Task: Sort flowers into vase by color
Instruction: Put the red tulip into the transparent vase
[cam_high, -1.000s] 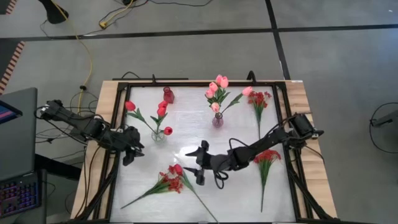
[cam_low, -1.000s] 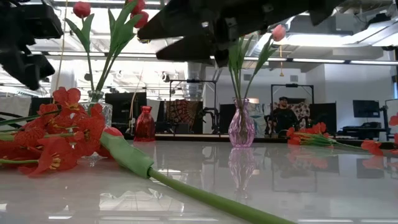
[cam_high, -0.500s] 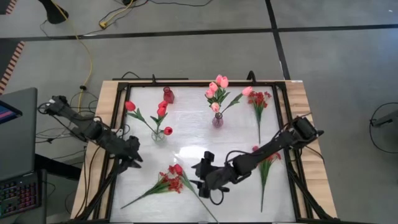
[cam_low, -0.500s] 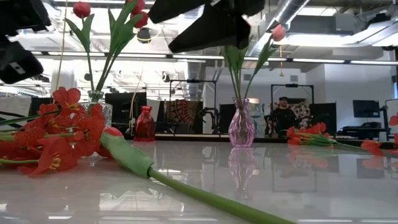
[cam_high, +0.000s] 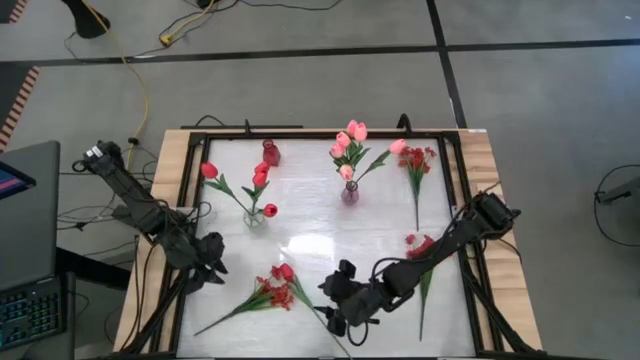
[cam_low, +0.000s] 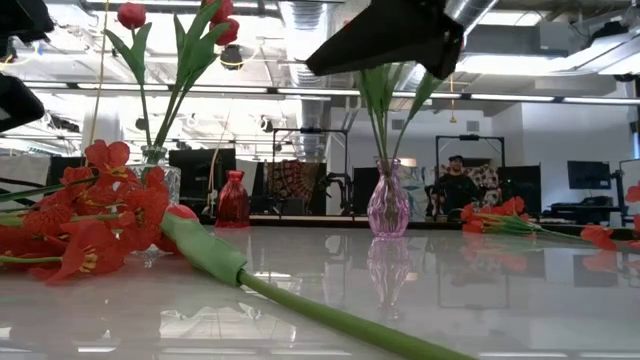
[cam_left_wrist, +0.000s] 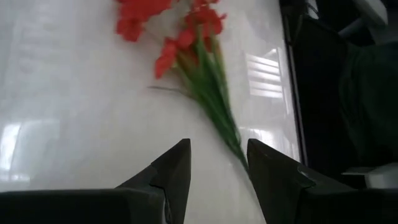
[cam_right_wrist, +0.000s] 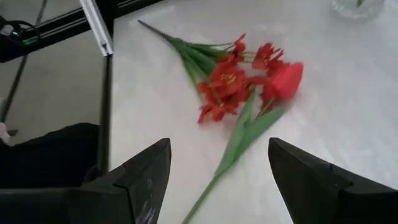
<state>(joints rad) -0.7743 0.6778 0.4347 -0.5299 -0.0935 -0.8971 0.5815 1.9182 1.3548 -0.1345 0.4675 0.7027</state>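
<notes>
A bushy red spray (cam_high: 268, 293) and a red tulip (cam_high: 287, 272) lie flat on the white table (cam_high: 320, 215) near its front left. The tulip's stem (cam_high: 325, 325) runs toward the near edge. My left gripper (cam_high: 212, 270) hovers open to their left, and the spray (cam_left_wrist: 193, 62) lies ahead of its fingers. My right gripper (cam_high: 338, 300) hovers wide open to their right, above the tulip's stem, facing spray (cam_right_wrist: 227, 78) and tulip (cam_right_wrist: 287, 78). A clear vase (cam_high: 254, 215) holds red tulips. A purple vase (cam_high: 350, 192) holds pink tulips.
A small red vase (cam_high: 270, 153) stands at the far left. A red spray (cam_high: 417, 165) lies at the far right. Another red spray (cam_high: 425, 262) lies partly under my right arm. A black frame (cam_high: 185, 200) borders the table.
My right gripper has swung toward the table's near edge and rolled, ending beside the tulip's stem. My left gripper has also gone toward the near edge, along the table's left side, toward the red spray. The flowers have not moved.
</notes>
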